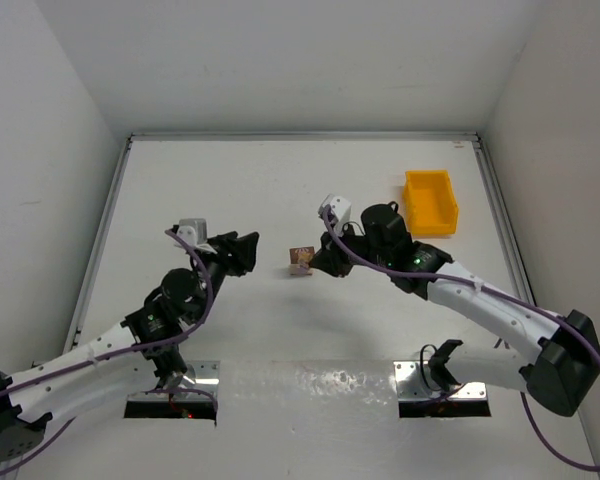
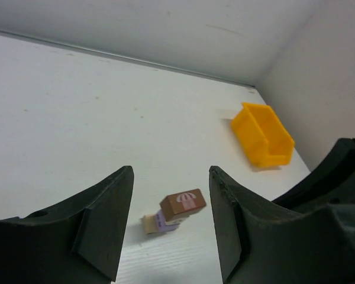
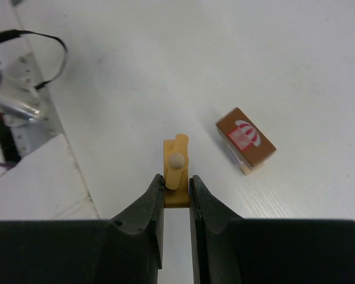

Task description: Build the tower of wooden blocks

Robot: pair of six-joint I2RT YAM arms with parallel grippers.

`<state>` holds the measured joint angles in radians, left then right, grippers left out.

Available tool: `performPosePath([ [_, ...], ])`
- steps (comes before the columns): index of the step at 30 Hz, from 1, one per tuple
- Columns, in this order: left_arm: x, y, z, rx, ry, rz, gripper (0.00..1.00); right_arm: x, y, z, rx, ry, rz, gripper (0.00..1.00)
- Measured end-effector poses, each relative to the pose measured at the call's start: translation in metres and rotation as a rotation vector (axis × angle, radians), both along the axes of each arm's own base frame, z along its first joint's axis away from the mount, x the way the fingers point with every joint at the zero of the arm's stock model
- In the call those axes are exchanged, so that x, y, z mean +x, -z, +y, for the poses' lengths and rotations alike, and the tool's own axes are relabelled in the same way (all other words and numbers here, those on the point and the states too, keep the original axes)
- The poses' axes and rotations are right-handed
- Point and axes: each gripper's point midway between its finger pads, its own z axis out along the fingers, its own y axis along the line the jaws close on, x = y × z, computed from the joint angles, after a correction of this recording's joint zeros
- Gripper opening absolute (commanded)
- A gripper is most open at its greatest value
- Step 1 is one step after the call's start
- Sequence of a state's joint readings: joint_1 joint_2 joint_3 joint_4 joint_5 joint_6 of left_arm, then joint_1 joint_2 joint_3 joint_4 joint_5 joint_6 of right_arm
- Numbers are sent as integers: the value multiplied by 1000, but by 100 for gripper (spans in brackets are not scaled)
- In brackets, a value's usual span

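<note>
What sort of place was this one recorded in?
Probably a lab robot cell, not a home or shop: a white table boxed in by plain white walls, a left arm and right arm bolted at its near edge, with a yellow bin and small wooden blocks.

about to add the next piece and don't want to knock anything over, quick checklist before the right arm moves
1. The brown block squared up on the pale block: not ok, it sits askew.
2. Top face of the brown block bare: ok.
3. The right gripper shut on the tan piece: ok.
4. The left gripper open and apart from both blocks: ok.
5. The yellow bin well away from the blocks: ok.
</note>
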<state>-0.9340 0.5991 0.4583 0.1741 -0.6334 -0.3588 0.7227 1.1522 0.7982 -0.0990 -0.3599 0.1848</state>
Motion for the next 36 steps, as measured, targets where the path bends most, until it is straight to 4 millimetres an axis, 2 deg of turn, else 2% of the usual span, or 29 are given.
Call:
performPosePath([
  [6,6,21,19,74,-100,13,50,23,23,-11,-130,136,-47,0],
  [11,7,43,26,141,-134,33,49,36,29,-5,-213,188,-109,0],
  [21,8,45,34,134,-171,28,48,43,28,-4,-320,286,-242,0],
  [26,9,48,32,143,-171,34,37,50,26,-5,-321,324,-261,0],
  [31,10,50,32,152,-176,36,7,54,32,-1,-324,331,-260,0],
  [36,11,52,32,163,-178,38,7,55,33,2,-313,333,-259,0],
])
